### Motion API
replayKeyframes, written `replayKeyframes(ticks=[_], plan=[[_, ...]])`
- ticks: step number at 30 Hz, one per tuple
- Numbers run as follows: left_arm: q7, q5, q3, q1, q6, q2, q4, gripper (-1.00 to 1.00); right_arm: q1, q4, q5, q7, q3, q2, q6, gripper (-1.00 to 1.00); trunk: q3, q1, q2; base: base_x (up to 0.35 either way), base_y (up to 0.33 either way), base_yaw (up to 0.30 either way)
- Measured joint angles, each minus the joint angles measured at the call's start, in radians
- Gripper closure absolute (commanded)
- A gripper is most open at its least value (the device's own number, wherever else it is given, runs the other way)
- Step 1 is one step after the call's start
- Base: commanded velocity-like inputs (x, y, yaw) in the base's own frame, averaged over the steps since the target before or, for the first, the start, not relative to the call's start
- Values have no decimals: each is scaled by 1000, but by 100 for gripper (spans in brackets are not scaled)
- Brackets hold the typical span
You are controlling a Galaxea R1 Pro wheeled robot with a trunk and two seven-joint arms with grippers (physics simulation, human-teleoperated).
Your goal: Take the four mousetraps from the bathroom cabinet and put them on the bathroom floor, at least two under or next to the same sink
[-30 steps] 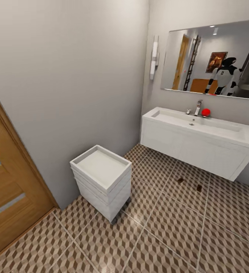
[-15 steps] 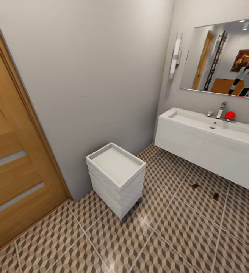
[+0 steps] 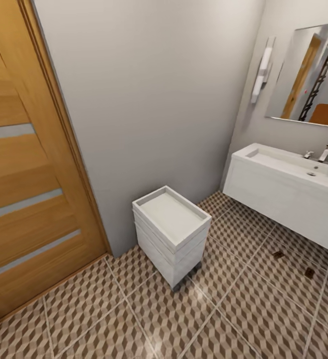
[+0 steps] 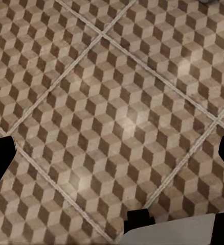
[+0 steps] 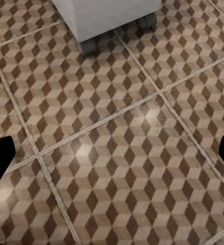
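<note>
Over bare bathroom floor (image 4: 112, 112), left gripper (image 4: 112, 153) fingertips wide apart, empty; right gripper (image 5: 112, 158) likewise spread, nothing held, near castors of small white drawer unit (image 5: 109, 15); head view: two mousetraps (image 3: 278, 254) (image 3: 309, 272) lie on tiles just below the wall-hung sink (image 3: 288, 167); wooden door (image 3: 29, 164) at left.

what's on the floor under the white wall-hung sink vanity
Two small dark brown mousetraps lie on the cube-patterned tile floor just in front of the white wall-hung vanity. The floor farther back beneath it is hidden by the vanity.
</note>
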Motion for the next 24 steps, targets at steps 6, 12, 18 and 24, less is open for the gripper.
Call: replayKeyframes(ticks=[6,12,18,24], plan=[[0,0,0,0,0,0,0,-100,1,0,0,0,0,0,0,-100,-4,0,0,0,0,264],[0,0,0,0,0,0,0,-100,1,0,0,0,0,0,0,-100,-7,0,0,0,0,264],[0,0,0,0,0,0,0,-100,1,0,0,0,0,0,0,-100,-11,0,0,0,0,264],[0,0,0,0,0,0,0,-100,0,0,0,0,0,0,0,-100,-14,0,0,0,0,264]])
